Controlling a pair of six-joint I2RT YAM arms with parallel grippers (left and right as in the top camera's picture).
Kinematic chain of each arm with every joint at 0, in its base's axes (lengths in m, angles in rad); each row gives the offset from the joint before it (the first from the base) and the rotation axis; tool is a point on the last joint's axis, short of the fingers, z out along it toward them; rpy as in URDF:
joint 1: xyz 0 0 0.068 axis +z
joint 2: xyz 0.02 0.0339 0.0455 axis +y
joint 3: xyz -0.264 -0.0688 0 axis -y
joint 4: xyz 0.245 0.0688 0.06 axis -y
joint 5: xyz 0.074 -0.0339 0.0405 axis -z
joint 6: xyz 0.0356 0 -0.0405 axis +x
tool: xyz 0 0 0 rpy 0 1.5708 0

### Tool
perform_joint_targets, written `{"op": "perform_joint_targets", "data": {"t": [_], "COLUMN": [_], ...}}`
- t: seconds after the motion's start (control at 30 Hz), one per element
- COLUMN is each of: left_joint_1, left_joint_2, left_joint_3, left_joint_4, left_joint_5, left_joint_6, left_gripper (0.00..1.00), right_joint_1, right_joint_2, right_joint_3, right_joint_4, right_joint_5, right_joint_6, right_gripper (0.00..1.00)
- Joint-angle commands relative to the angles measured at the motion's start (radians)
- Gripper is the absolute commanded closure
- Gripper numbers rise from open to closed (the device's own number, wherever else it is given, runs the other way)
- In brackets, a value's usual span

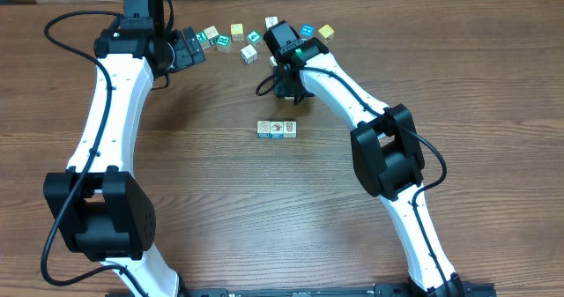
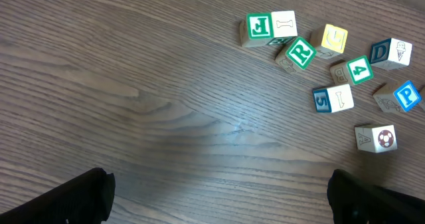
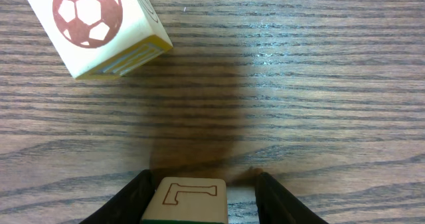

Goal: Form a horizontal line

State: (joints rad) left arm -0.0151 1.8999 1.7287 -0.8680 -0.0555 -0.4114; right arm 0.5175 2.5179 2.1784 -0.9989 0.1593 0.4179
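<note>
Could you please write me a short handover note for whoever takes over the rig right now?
Left gripper: open, empty, above the table short of the loose cubes.
Right gripper: open, jaws straddling the L cube, with a gap showing on one side; not gripped yet.
Done: three picture cubes sit side by side in a row mid-table.
Left to do: grip the L cube and set it at one end of that row, in line.

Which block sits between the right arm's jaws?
The L block: its pale top shows an outlined L, with a green edge below. The football block lies apart from it, untouched.
</note>
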Motion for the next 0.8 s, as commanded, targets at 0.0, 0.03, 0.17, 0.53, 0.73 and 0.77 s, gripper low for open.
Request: {"op": "perform_joint_targets", "data": {"t": [0.0,0.03,0.17,0.53,0.73,0.77], "left_joint_1": [-0.005,-0.005,-0.005,-0.005,-0.005,-0.005], "left_joint_2": [-0.006,-0.006,-0.006,-0.006,-0.006,-0.006], "left_joint_3": [0.008,0.008,0.008,0.008,0.008,0.008], "left_joint_4": [0.002,0.002,0.002,0.002,0.002,0.002], "left_joint_5": [0.004,0.004,0.004,0.004,0.004,0.004], "left_joint_6": [0.008,0.008,0.008,0.008,0.008,0.008], "left_gripper": [0.0,0.0,0.0,0.0,0.0,0.0], "right_joint_1": [-0.003,-0.003,-0.003,-0.003,-0.003,-0.002], "right_joint_2": [-0.061,-0.061,-0.063,-0.101,-0.104,-0.104], "right_joint_3": [0.029,0.029,0.029,0.029,0.029,0.029], "right_joint_4": [0.0,0.0,0.0,-0.001,-0.019,-0.023], "right_joint_5": [-0.003,-0.003,-0.003,-0.003,-0.004,-0.004], "right_joint_6": [-0.001,-0.001,-0.001,-0.001,0.0,-0.001], "right_gripper": [0.54,0.54,0.53,0.53,0.54,0.55]}}
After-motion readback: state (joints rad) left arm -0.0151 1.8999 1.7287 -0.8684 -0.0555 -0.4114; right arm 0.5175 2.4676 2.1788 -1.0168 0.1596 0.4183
